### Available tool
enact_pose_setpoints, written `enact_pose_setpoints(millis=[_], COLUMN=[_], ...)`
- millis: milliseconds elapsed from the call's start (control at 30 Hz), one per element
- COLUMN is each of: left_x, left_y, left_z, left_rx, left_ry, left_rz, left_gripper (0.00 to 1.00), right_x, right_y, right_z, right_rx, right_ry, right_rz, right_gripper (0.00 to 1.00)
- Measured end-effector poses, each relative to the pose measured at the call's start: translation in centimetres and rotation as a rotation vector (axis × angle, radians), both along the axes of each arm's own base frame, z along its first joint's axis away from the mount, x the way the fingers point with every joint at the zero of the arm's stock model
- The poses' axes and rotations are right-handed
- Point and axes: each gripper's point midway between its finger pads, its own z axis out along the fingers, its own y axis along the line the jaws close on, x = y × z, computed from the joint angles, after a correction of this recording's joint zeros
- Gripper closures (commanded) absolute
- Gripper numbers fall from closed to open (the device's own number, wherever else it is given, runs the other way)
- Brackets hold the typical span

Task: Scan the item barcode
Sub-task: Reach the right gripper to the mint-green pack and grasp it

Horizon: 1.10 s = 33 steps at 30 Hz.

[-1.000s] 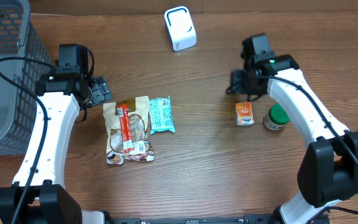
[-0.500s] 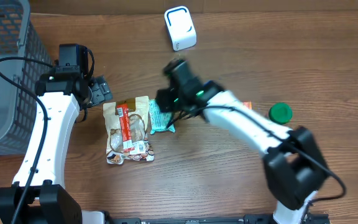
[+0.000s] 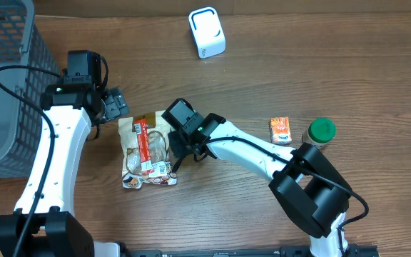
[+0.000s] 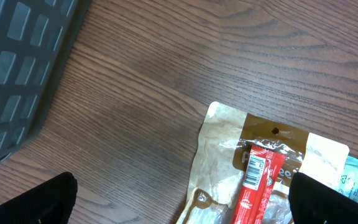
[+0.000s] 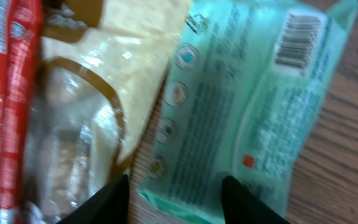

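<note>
Right fingers (image 5: pixel 104 205) newly over the teal packet (image 5: pixel 229 112), apart, astride its end.

Shows brown wood grain across the counter (image 3: pixel 334 57), smooth with a low sheen. Reads as matt grey moulded plastic lattice at the basket (image 3: pixel 6 86). Presents glossy, crinkled film on the teal packet (image 5: pixel 241 124). Combines matt, paper-like tan stock with a clear glossy window on the pouch (image 4: pixel 222 155). Carries a shiny red stick wrapper (image 4: pixel 248 196). Appears as smooth white plastic on the scanner (image 3: pixel 206 32) and arm shells (image 3: pixel 48 157).
</note>
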Motion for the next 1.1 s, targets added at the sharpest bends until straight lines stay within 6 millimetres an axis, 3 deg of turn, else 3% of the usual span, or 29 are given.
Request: enact_pose_setpoints(millis=[733,967,1100], left_x=[0.0,0.0,0.0], left_y=[0.0,0.0,0.0], left_z=[0.0,0.0,0.0], left_rx=[0.000,0.000,0.000], left_ry=[0.000,0.000,0.000], left_rz=[0.000,0.000,0.000], left_gripper=[0.00,0.00,0.00], right_x=[0.6,0.2,0.2], right_y=[-1.8,-5.6,-8.9], right_z=[-0.4,-1.0,-0.8], right_rx=[-0.079,-0.265,-0.428], right_ry=[-0.027,-0.046,-0.079], right_rz=[-0.071,-0.094,-0.102], right_gripper=[0.46,0.42,0.39])
